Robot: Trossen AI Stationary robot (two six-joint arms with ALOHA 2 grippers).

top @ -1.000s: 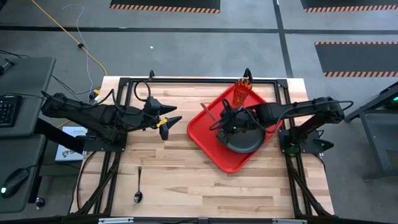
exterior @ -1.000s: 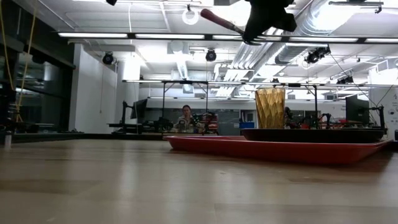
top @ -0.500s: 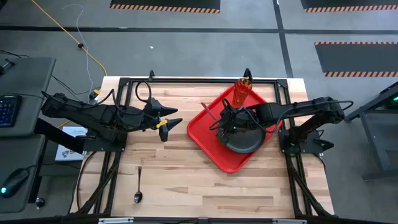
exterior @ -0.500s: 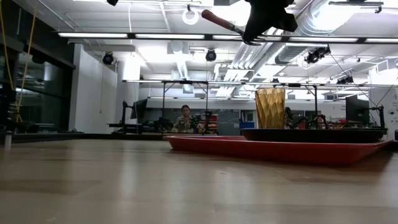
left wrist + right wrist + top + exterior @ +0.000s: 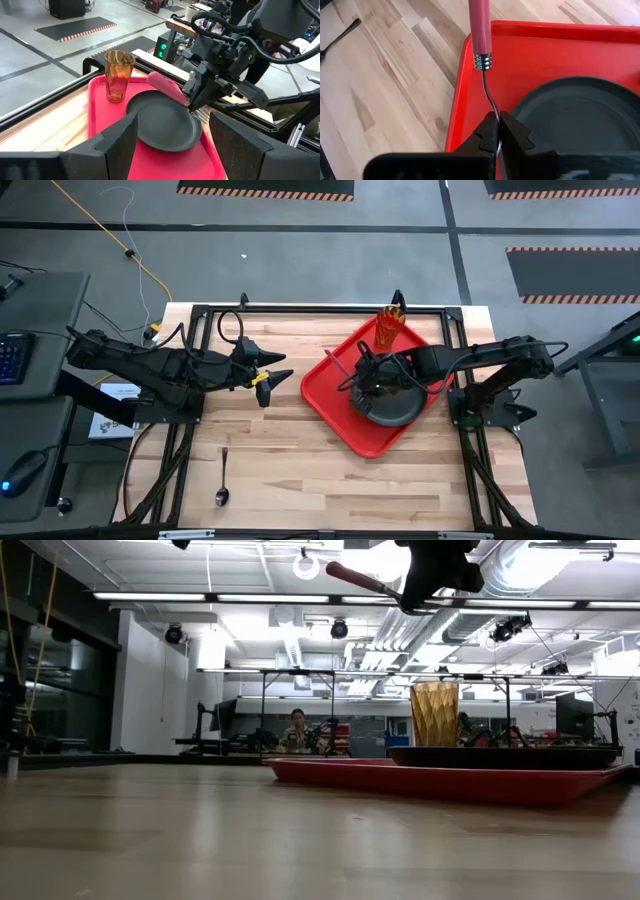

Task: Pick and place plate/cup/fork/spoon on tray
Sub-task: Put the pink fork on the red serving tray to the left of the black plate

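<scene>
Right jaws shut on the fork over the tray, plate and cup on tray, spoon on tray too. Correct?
Not quite: the spoon lies on the bare table, near the left arm's side, as the high view shows. The rest holds: right gripper shut on the fork, plate and cup on the tray.

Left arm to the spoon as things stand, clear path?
Probably yes. The spoon lies alone on the bare table, on the left arm's side, nothing on or beside it. The left gripper hovers with jaws open and empty. The right gripper is over the tray, holding the fork.
</scene>
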